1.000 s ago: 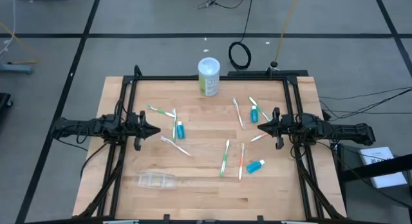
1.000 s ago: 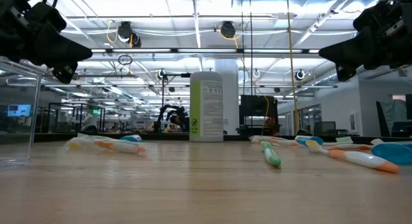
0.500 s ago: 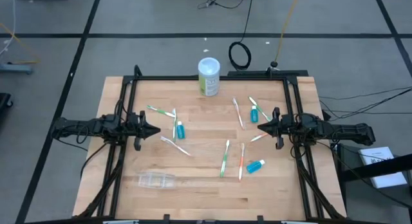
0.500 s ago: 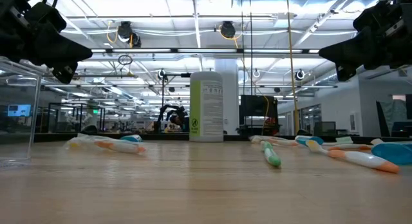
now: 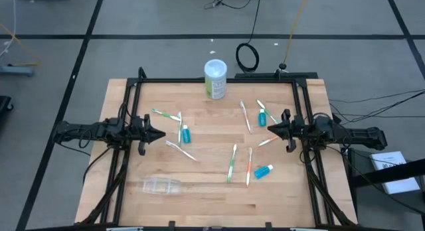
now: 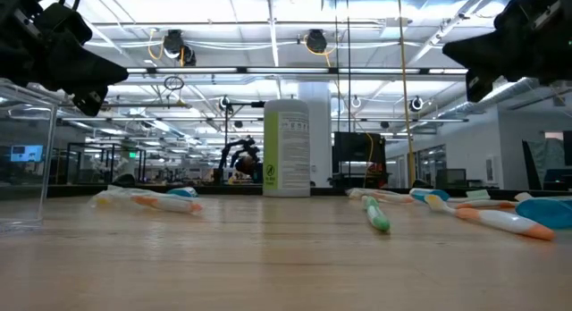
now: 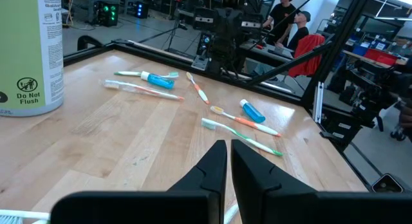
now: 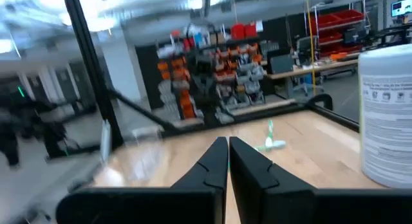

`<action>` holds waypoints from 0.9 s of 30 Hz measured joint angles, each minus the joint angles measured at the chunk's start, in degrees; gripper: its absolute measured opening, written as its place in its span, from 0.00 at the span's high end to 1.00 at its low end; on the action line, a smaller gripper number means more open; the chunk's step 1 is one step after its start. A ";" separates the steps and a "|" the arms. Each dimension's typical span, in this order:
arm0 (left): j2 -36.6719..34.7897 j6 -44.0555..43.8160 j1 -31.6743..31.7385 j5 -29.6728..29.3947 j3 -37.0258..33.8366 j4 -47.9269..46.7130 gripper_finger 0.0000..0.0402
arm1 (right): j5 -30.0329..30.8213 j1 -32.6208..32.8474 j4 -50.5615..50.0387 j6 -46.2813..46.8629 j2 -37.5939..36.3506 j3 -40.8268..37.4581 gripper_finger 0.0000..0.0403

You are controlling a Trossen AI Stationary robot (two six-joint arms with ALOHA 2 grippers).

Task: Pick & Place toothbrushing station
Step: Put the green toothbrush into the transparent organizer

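Note:
Several thin white, green and orange toothbrushes lie flat on the wooden table, among them a green one (image 5: 232, 162) and an orange one (image 5: 249, 166). Three teal tubes with white caps lie at the left (image 5: 186, 133), the far right (image 5: 263, 116) and the near right (image 5: 263, 170). A clear box-like container stands upright near the front left. My left gripper (image 5: 161, 133) (image 7: 227, 147) is shut and empty above the table's left side. My right gripper (image 5: 268, 130) (image 8: 227, 143) is shut and empty above the right side.
A tall white-and-green canister (image 5: 215, 79) stands upright at the table's far edge, in the middle. A black frame (image 5: 219, 80) runs along the far, left and right sides of the table. Cables lie on the floor beyond the table. People show in the room behind.
My right gripper has risen a little above the table's right side, still shut. The left gripper and the things on the table have kept still.

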 joint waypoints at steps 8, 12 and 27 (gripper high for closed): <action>0.02 -0.02 -0.01 0.00 0.00 0.00 0.94 | 0.00 0.00 3.62 3.76 0.02 0.00 0.98; 0.02 -0.02 -0.01 0.00 0.00 0.00 0.94 | -0.04 0.02 5.29 5.50 0.43 -0.71 0.98; 0.01 -0.02 0.00 -0.02 0.00 0.00 0.94 | 9.82 7.51 22.20 6.54 18.44 -0.74 0.98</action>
